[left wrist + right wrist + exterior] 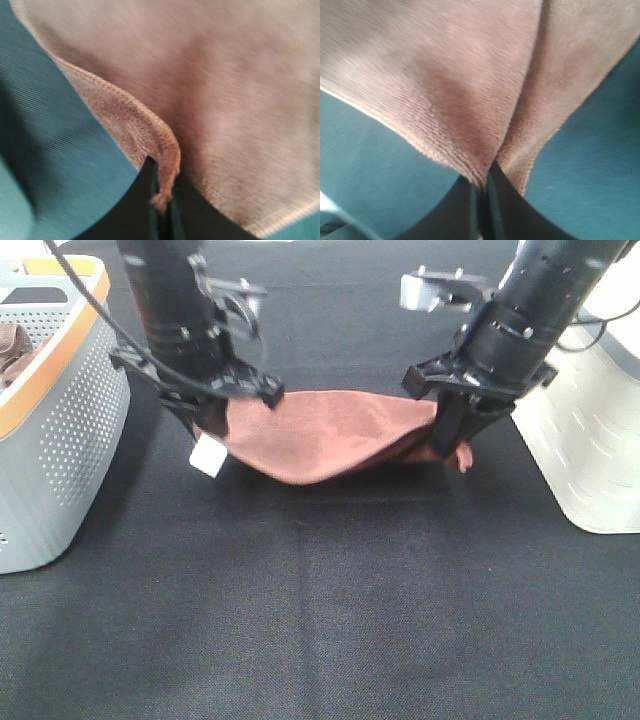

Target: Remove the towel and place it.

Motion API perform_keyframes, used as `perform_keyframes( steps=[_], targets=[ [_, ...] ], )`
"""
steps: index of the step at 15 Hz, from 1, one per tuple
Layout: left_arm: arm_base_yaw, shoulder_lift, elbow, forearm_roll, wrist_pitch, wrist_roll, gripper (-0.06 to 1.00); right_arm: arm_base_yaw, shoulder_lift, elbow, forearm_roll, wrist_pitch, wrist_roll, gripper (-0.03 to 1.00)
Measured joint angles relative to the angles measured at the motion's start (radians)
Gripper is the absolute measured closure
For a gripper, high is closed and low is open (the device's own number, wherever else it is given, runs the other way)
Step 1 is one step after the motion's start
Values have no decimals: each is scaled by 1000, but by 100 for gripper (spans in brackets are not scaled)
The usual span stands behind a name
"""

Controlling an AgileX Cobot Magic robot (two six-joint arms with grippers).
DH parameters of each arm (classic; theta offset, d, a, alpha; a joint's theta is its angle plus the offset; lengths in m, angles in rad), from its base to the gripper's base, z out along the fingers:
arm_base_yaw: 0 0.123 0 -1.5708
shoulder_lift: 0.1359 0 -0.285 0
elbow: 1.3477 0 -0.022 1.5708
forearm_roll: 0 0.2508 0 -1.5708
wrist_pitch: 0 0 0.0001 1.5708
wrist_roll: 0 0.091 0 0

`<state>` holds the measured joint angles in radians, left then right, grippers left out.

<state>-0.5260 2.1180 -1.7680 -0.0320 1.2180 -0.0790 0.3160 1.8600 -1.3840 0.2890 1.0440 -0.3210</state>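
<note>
Evidently the left claw, nearer the basket, and the right claw are clamped on mere slivers of towel hem, so stretching it could slip one free

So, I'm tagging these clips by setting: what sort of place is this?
Likely a robot-lab tabletop staged for laundry: black tablecloth, grey perforated basket, rust-brown towel held between the left gripper and right gripper.
</note>
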Motion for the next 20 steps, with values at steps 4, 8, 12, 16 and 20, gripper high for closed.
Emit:
perform_keyframes(
  steps=[4,8,12,16,20],
  targets=[
    [-4,-2,67,-4,0,0,94,0,33,0,13,52,0,96],
    [-4,-2,97,-18,-1,16,83,0,78,0,21,100,0,78],
    [-4,-2,161,-38,0,55,54,0,78,0,32,150,0,47],
    [-4,-3,176,-36,2,79,30,0,78,0,32,154,0,34],
    [-4,-48,176,-31,2,65,12,0,78,-4,40,166,0,33]
  ],
)
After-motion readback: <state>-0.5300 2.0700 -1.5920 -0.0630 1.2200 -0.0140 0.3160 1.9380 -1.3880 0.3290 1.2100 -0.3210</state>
